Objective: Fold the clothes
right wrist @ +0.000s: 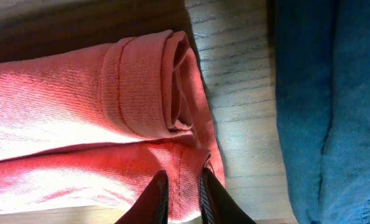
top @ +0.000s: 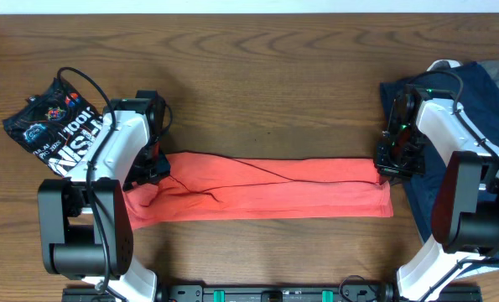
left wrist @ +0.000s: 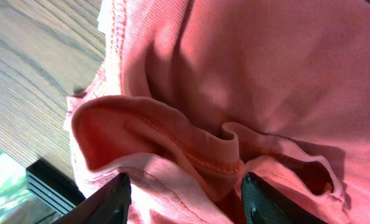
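The coral-red T-shirt (top: 274, 186) lies folded into a long narrow strip across the table's middle. My left gripper (top: 153, 164) is over its bunched left end; in the left wrist view its fingers (left wrist: 186, 198) stand wide apart with loose folds of the shirt (left wrist: 247, 81) between them. My right gripper (top: 389, 168) is at the strip's right end, and its fingers (right wrist: 182, 190) are pinched on the hemmed edge of the shirt (right wrist: 79, 93). The navy garment (top: 484, 101) lies at the far right and also shows in the right wrist view (right wrist: 334, 93).
A black printed tee (top: 52, 126) lies crumpled at the left, behind my left arm. The navy garment spreads under and beside my right arm. Bare wooden table (top: 274, 75) lies behind the strip. More bare table lies below the strip.
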Motion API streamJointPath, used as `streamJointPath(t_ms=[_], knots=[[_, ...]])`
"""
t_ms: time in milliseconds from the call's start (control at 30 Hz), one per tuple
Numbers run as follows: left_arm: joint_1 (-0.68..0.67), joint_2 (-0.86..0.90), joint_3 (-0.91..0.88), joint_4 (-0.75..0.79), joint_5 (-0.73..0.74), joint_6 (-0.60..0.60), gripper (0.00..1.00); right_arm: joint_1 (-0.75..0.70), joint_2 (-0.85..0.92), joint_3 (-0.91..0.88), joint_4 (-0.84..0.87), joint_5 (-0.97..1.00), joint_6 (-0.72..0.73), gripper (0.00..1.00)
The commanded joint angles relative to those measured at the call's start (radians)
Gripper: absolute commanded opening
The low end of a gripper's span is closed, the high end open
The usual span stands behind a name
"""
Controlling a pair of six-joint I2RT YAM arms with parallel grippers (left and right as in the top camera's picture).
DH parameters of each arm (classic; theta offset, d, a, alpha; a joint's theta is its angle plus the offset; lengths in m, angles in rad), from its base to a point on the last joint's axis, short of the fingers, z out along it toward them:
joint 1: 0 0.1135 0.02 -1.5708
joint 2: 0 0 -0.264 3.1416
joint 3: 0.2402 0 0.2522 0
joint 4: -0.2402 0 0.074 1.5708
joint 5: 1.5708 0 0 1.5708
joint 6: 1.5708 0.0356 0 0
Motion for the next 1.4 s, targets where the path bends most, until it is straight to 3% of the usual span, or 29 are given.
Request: streamJointPath(t_ms=[0,267,567,1367], knots=[[0.003,-0.011,0.014,0.000,0.071,0.023,0.57,0.010,-0.023,-0.002,-0.001,-0.004,-0.015,0.17],[-0.001,-0.105,0.063,0.044,0.124,0.043,0.58,0.010,-0.023,-0.002,0.000,-0.004,-0.015,0.17],[-0.058,-0.079,-0.002,0.114,0.257,0.072,0.58,0.010,-0.023,-0.002,0.000,-0.004,-0.015,0.17],[-0.085,-0.031,-0.134,0.231,0.173,0.040,0.58,0.010,-0.023,-0.002,-0.001,-0.004,-0.015,0.18]])
